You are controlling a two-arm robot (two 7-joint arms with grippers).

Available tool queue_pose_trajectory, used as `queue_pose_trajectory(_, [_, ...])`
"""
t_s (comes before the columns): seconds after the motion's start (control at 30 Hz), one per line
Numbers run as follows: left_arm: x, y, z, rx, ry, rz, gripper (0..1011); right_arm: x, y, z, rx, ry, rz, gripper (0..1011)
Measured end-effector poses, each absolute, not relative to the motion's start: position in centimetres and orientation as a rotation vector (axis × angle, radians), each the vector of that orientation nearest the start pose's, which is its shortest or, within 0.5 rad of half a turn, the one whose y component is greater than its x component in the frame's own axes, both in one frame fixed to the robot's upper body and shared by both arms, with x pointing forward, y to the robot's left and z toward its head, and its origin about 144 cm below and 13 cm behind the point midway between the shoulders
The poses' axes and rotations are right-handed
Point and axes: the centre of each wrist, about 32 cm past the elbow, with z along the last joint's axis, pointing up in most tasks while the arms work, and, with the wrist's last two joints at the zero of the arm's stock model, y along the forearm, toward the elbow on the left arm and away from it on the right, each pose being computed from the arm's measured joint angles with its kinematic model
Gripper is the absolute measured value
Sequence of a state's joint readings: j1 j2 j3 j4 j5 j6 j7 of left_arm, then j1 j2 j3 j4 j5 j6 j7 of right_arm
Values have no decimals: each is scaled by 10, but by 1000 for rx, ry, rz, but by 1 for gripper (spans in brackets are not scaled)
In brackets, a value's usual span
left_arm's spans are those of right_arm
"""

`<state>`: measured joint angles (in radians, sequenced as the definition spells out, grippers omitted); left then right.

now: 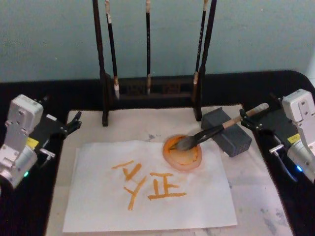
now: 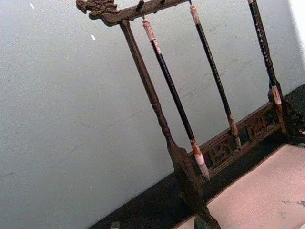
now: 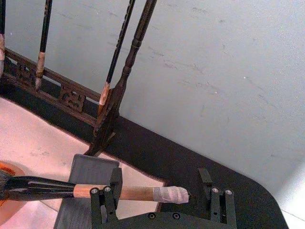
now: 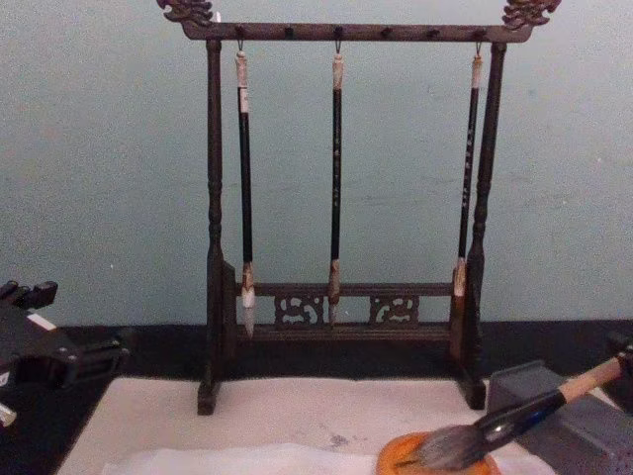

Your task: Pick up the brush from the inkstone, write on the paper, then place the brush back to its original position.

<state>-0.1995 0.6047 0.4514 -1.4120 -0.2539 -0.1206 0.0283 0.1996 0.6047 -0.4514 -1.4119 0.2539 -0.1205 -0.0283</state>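
Now, in the head view, the large tan-handled calligraphy brush lies right of centre, with its bristles in the round orange dish and its handle on the grey block inkstone. The left gripper idles at left, fingers apart. In the right wrist view, the right gripper spreads its fingers around the handle; a bump could roll it onto the white paper sheet. In the chest view, lower right, the dish holds the bristles.

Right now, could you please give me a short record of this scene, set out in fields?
brush: head in the orange dish, handle propped on the grey inkstone
paper: on the felt mat, bearing orange strokes
right gripper: open, the brush's end cap between its fingers, unclamped
left gripper: by the mat's left edge, off the paper
rack: behind the mat, three thin brushes hanging
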Motion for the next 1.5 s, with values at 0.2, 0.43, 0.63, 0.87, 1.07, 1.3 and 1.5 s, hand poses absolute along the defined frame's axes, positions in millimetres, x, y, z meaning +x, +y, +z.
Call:
queue_pose_trajectory(0.2, [489,310,1140,304,-285,1248,1010,489,-310,1140,-304,-285,-1248,1000])
queue_pose_trajectory(0.43, [489,310,1140,305,-285,1248,1010,489,-310,1140,-304,-285,-1248,1000])
queue_pose_trajectory(0.63, [489,310,1140,304,-285,1248,1010,489,-310,1140,-304,-285,-1248,1000])
queue_pose_trajectory(0.87, [489,310,1140,304,-285,1248,1010,489,-310,1140,-304,-285,-1248,1000])
queue_pose_trajectory(1.07, [489,310,1140,304,-285,1248,1010,489,-310,1140,-304,-285,-1248,1000])
queue_pose_trajectory(1.3, [489,310,1140,305,-285,1248,1010,489,-310,1140,-304,-285,-1248,1000])
queue_pose_trajectory(1.5, [489,310,1140,304,-285,1248,1009,489,-310,1140,-304,-285,-1248,1000])
